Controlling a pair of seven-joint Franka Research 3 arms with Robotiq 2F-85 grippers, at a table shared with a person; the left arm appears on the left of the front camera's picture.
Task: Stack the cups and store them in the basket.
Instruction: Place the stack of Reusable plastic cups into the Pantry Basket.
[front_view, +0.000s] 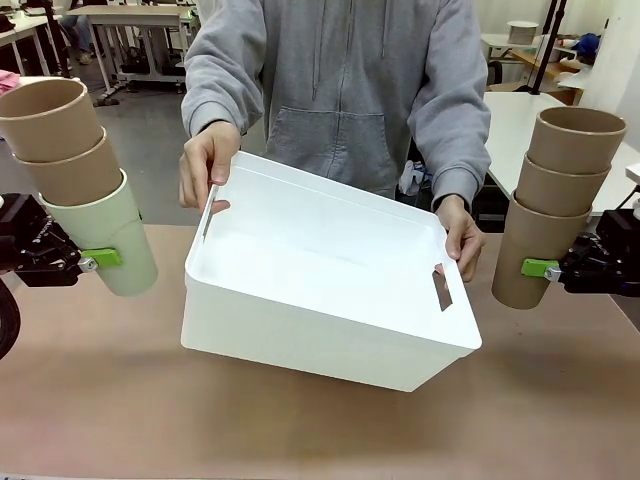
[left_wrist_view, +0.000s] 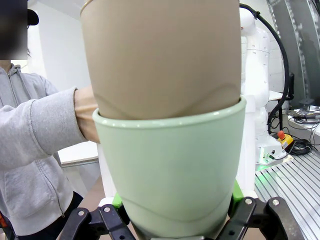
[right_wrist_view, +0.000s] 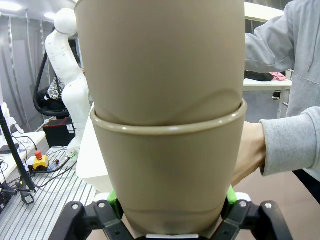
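Observation:
At the far left my left gripper (front_view: 100, 258) is shut on a stack of three cups: a pale mint green cup (front_view: 112, 235) at the bottom with two tan ones (front_view: 55, 135) nested in it, tilted left. The left wrist view has the green cup (left_wrist_view: 175, 170) between my left gripper's (left_wrist_view: 175, 210) green pads. My right gripper (front_view: 540, 268) at the far right is shut on a stack of three tan cups (front_view: 555, 205); its bottom cup (right_wrist_view: 167, 170) sits in the right gripper (right_wrist_view: 170, 210). A person holds the white basket (front_view: 300, 325) by both handle slots, tilted toward me, above the table's middle.
The person in a grey hoodie stands at the far side, one hand (front_view: 205, 165) on the basket's left rim and the other hand (front_view: 462, 235) on its right rim. The brown tabletop (front_view: 100, 400) lies in front of the basket. Other tables stand behind.

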